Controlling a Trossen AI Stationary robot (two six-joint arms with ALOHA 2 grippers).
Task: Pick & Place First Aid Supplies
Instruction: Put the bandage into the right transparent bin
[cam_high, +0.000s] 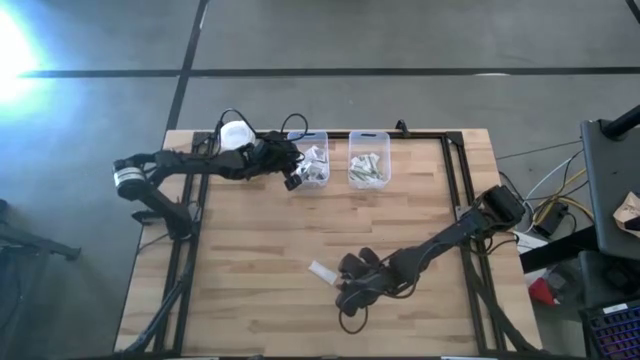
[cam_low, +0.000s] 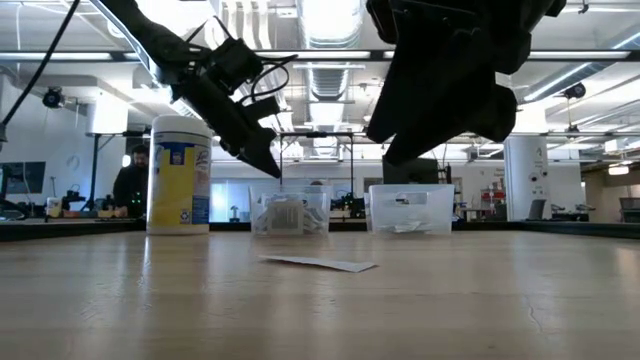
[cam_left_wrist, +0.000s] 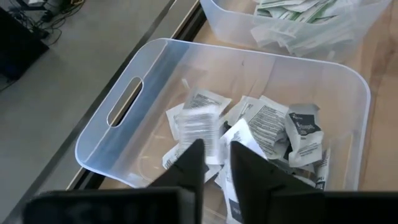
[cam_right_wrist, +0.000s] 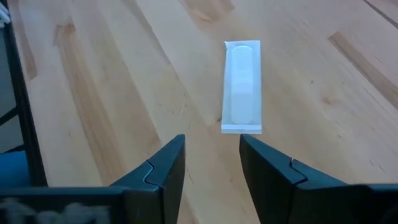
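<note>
We see the left tool (cam_left_wrist: 214, 163) hanging over the left of two clear bins (cam_high: 310, 160) at the far edge of the wooden worktop (cam_high: 260, 250). Its two dark fingers stand slightly apart with nothing clamped between them. A square white packet (cam_left_wrist: 198, 123) shows blurred just past the fingertips, above the heap; we cannot tell whether it touches them. The heap itself (cam_left_wrist: 273, 134) is made of square white packets with dark print, lying loose on the floor of that bin.

The right bin (cam_high: 368, 160) sits just beside the first one and holds narrow white and greenish strips (cam_left_wrist: 298, 22), piled loosely.

The right tool (cam_right_wrist: 212, 158) is low over the near middle of the worktop. Its fingers are spread apart and hold nothing. A single narrow white strip packet (cam_right_wrist: 242, 87) lies flat on the bare wood just ahead of the fingertips, not touching them. From above, that strip (cam_high: 322, 270) shows just to the left of the right tool (cam_high: 347, 284), well apart from both bins.

A yellow canister with a white lid (cam_low: 179, 175) stands upright at the far left corner of the worktop, near the left arm. In the room behind, a person (cam_low: 130, 185) in dark clothes is at a desk.
</note>
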